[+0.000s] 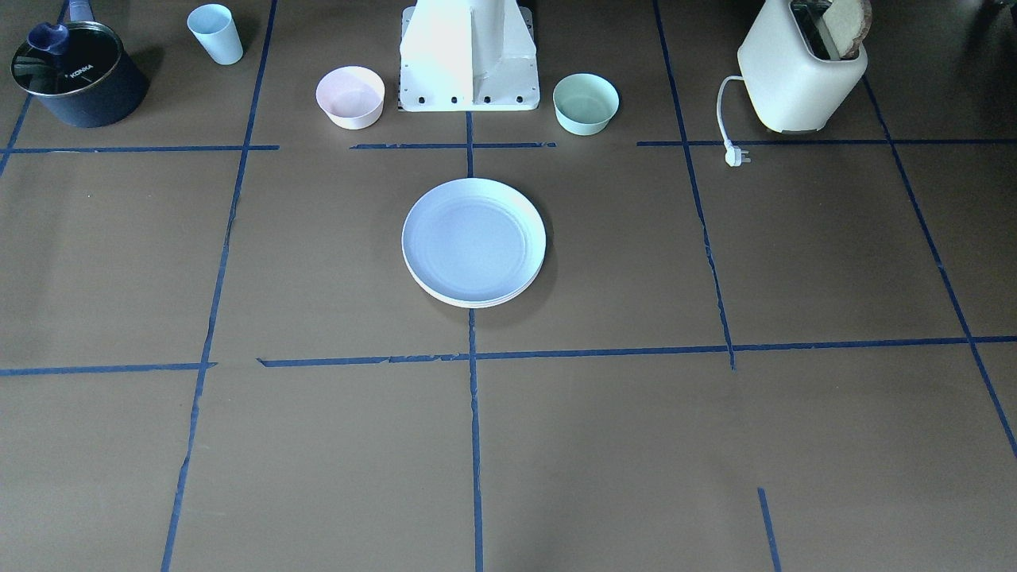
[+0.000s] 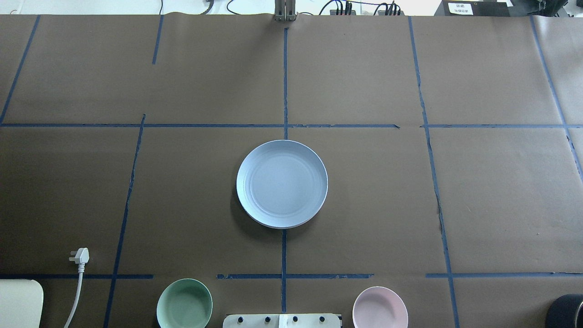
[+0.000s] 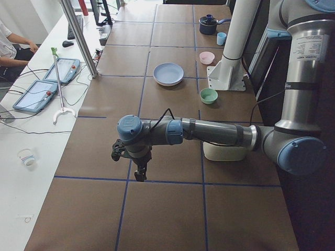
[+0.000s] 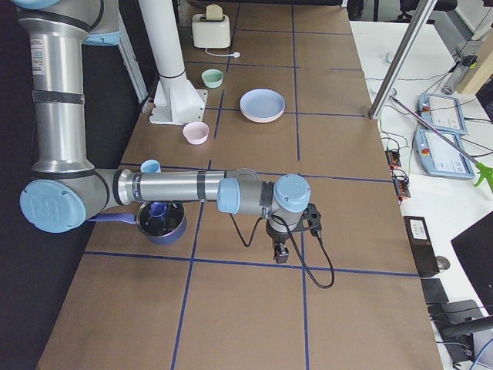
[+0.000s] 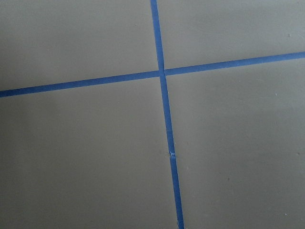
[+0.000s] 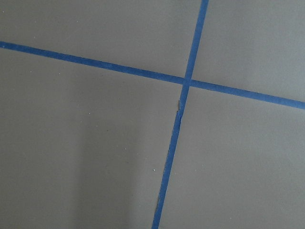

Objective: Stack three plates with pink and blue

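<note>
The stack of round matte plates point(image 1: 473, 242), light blue topmost with paler rims beneath, sits on the brown paper-covered surface point(image 1: 636, 254) just before the white robot pedestal point(image 1: 469, 56). Stacking looks finished, so no further move seems needed. The left claw point(image 3: 140, 175) and right claw point(image 4: 281, 253) hang far from that pedestal; I cannot tell whether they are spread or pressed together.

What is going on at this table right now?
Nothing is being handled. The light blue round matte plate lies on top, with a cream-white plate rim showing under it, in the middle of the brown paper-covered table. The left pincer and the right pincer hang over the table far from the plates. Whether they are open, I cannot tell.
</note>
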`<state>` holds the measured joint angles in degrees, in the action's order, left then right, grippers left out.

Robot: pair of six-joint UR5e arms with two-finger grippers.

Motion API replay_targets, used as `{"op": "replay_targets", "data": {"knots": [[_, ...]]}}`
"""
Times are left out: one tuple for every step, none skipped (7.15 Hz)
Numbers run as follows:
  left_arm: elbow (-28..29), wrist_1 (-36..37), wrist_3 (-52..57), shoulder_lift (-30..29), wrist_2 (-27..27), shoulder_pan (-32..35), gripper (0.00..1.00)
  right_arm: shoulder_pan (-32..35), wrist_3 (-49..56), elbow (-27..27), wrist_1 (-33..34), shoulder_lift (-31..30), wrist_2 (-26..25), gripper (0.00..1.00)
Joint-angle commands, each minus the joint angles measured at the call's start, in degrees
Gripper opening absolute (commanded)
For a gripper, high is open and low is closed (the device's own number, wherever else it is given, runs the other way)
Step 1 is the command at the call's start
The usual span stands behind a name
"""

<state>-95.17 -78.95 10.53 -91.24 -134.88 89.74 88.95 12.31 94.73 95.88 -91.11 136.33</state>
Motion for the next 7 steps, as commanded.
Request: {"op": "replay_targets", "data": {"knots": [[0.94, 0.02, 0.02, 0.19, 0.06, 0.0, 1.0, 0.0, -0.09, 0.11, 0.01, -0.65, -0.01, 1.0], [0.86, 0.02, -0.07, -0.08, 0.23, 0.0, 1.0, 0.0, -0.01, 0.98, -0.08, -1.17, -0.01, 1.0], [0.86, 0.11, -0.07, -0.16, 0.24, 0.0, 1.0, 0.0, 0.17, 1.33, -0.08, -1.44, -0.62, 1.0], [0.69, 0.11, 0.1, -0.17, 0.32, 0.0, 1.0, 0.0, 0.17, 1.25, -0.08, -1.7, -0.8, 1.0], [0.25, 0.02, 0.28, -0.25, 0.41, 0.0, 1.0, 0.0, 0.17, 1.07, -0.08, -1.79, -1.06, 1.0], [-0.1, 0.02, 0.28, -0.25, 0.58, 0.0, 1.0, 0.0, 0.08, 1.07, 0.01, -1.88, -0.89, 1.0], [-0.02, 0.02, 0.28, -0.34, 0.67, 0.0, 1.0, -0.26, 0.08, 0.46, 0.01, -1.97, -0.8, 1.0]]}}
